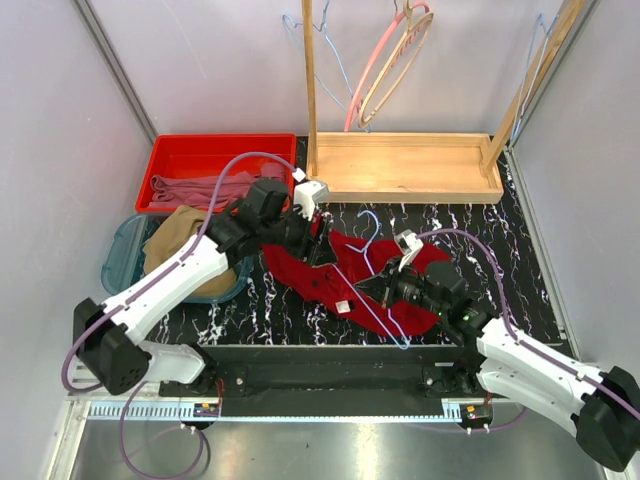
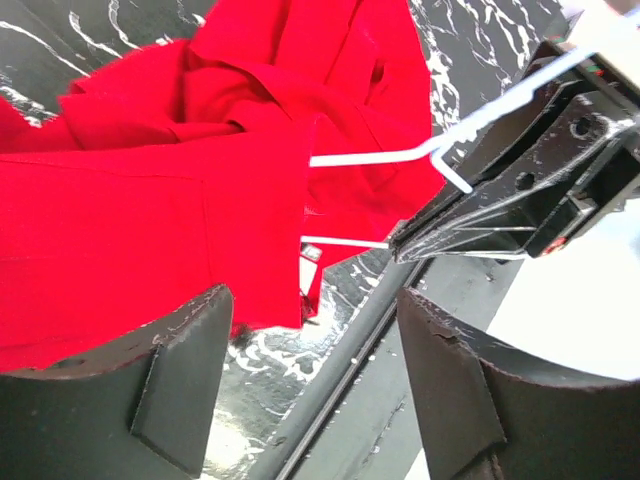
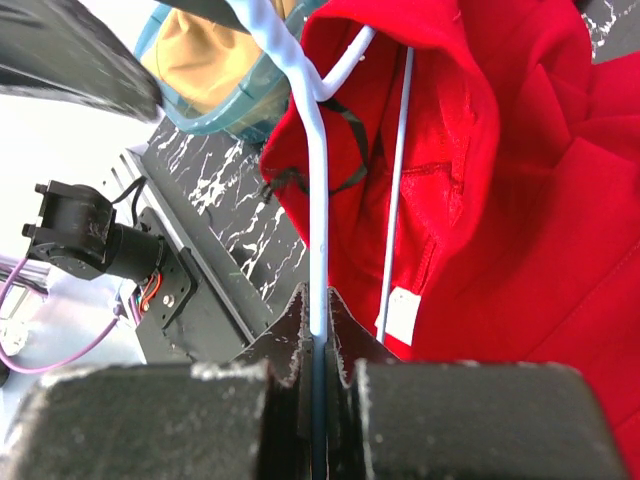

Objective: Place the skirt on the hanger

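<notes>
Tan skirt: lying bunched in the teal tub at the left side of the counter, partly under the left arm, well apart from the hanger. Probably soft, light and limp, so likely to sag and slide off a thin wire; best taken at the narrow waist, with a pinch through both layers if possible, not at the wide hem. Hanger thin and smooth, probably a little springy, held up off the counter by the right gripper. Right gripper clenched on the straight wire of this hanger. Left gripper released, fingers wide apart, hovering just above the red cloth and holding nothing. Counted: one tan skirt, one red garment, one mauve cloth in the red tub, two tubs. Light-blue wire hangers: one in the right gripper, at least two more hanging on the wooden rack, exact number hard to tell. Also one pink hanger and one wooden hanger on the same rack.
</notes>
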Robot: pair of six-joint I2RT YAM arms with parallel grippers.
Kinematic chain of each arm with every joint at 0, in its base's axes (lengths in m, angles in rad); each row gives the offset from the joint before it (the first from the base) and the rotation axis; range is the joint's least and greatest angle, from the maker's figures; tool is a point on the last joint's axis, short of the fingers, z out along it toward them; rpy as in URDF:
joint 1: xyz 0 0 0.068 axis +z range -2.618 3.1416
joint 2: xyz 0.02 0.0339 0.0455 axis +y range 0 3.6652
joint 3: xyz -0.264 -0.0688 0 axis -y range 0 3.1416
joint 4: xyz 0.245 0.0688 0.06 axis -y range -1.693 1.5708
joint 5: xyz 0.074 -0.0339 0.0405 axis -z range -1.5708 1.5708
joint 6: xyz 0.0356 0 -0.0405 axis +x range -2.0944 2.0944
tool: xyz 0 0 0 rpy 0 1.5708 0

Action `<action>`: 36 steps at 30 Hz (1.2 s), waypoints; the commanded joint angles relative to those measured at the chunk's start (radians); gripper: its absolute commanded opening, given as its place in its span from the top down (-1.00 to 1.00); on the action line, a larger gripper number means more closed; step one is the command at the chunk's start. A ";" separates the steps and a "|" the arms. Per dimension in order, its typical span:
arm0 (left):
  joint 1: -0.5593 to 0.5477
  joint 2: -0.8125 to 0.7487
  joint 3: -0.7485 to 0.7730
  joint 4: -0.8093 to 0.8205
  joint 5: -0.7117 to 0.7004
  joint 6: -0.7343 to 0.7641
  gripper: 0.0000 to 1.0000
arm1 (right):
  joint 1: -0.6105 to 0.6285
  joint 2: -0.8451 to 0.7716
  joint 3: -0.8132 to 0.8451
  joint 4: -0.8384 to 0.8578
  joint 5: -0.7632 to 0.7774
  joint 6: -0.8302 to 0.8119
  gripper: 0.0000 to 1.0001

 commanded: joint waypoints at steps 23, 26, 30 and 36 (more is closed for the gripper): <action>-0.002 -0.035 -0.149 0.390 -0.269 0.459 -0.44 | 0.007 -0.089 0.002 0.138 -0.066 -0.031 1.00; -0.032 -0.010 -0.158 0.398 -0.330 0.473 -0.41 | 0.007 -0.092 0.009 0.131 -0.086 -0.026 1.00; -0.077 -0.013 -0.181 0.442 -0.339 0.468 -0.39 | 0.006 -0.086 0.013 0.116 -0.113 -0.020 1.00; -0.115 -0.040 -0.189 0.464 -0.294 0.451 -0.39 | 0.007 -0.088 0.029 0.095 -0.147 -0.012 1.00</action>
